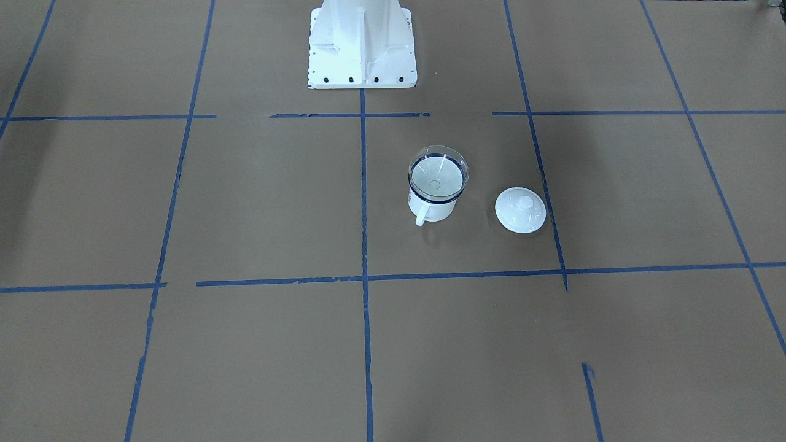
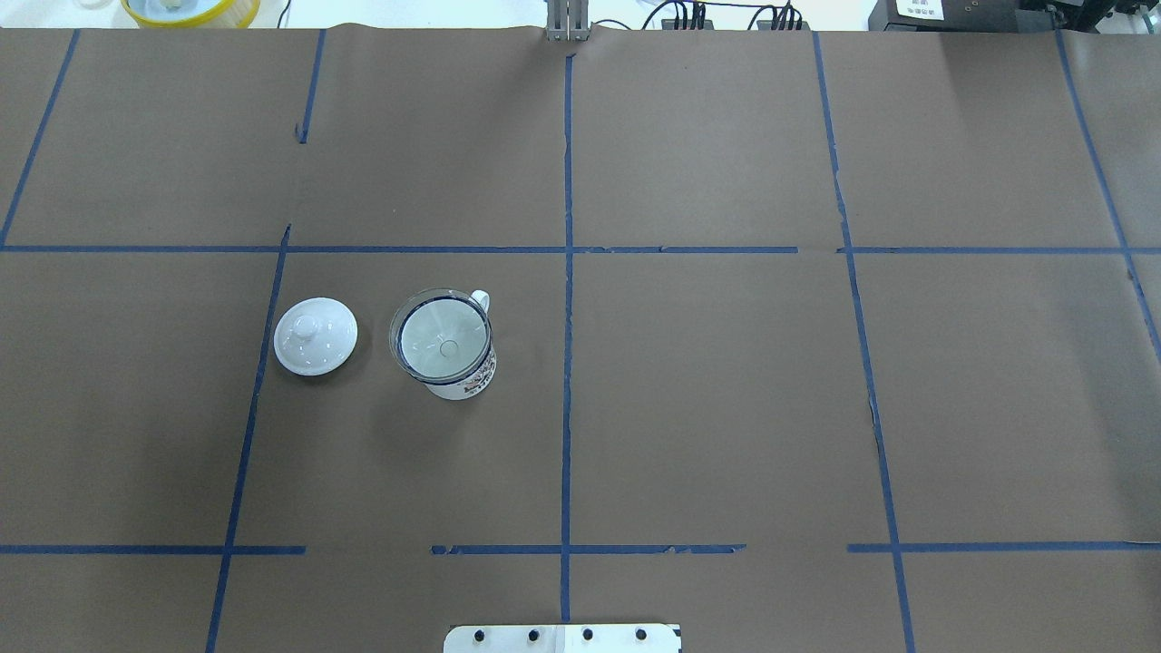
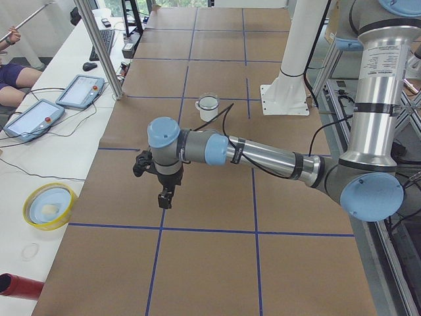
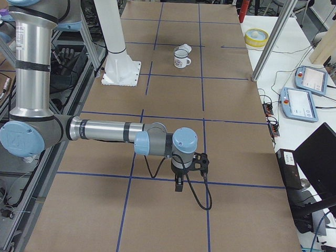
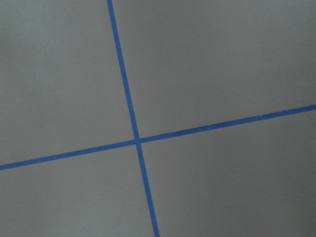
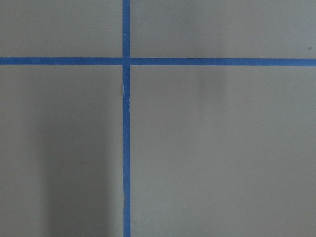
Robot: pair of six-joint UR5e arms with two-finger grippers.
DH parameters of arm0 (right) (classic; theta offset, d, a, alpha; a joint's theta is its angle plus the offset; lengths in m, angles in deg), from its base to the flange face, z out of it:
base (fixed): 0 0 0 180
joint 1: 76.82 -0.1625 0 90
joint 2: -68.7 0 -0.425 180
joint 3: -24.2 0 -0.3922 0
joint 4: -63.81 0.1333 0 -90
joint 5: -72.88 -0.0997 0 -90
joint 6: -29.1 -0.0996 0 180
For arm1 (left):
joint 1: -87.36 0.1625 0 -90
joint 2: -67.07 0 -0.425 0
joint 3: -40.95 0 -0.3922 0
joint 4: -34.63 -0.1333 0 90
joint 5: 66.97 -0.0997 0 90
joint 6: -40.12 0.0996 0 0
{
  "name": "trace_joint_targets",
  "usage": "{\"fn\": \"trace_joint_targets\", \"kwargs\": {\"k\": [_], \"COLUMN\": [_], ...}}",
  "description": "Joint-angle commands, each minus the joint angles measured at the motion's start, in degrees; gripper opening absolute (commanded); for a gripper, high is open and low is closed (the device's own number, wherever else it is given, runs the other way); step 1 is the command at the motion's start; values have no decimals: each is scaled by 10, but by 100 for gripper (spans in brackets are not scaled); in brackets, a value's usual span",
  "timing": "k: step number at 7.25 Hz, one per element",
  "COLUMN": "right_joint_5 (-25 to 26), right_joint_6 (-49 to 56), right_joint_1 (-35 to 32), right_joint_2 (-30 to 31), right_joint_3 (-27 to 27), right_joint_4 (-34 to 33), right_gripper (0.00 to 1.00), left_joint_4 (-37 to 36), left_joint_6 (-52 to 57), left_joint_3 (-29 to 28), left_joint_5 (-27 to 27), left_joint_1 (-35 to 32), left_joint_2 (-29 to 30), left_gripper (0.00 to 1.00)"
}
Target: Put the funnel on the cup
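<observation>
Front cam: small clear funnel [image 1: 437, 178] sits on white enamel mug [image 1: 433, 212] w/ dark blue rim, round white knobbed lid [image 1: 521, 210] just beside; left-side cam: left gripper [image 3: 164, 197] hangs over brown paper [image 3: 217, 197], well apart from mug, fingers apart or together, can't say; right-side cam: right gripper [image 4: 179, 185] likewise, can't say.

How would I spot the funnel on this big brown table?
From the white base, look just in front of it, on the robot's left of the centre tape line. Two white things stand apart there: a flat knobbed lid and a cup. The funnel is the clear cone sitting in the cup's blue-rimmed mouth.
</observation>
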Motion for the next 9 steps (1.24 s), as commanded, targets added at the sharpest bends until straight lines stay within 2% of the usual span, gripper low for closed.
{"fn": "trace_joint_targets", "kwargs": {"k": [1, 9], "right_joint_5": [0, 0], "right_joint_6": [0, 0], "right_joint_1": [0, 0], "right_joint_2": [0, 0], "right_joint_3": [1, 1], "right_joint_4": [0, 0], "right_gripper": [100, 100], "left_joint_4": [47, 43], "left_joint_6": [5, -3], "left_joint_3": [-55, -52], "left_joint_5": [31, 31], "left_joint_1": [-3, -11], "left_joint_2": [-16, -16], "left_gripper": [100, 100]}}
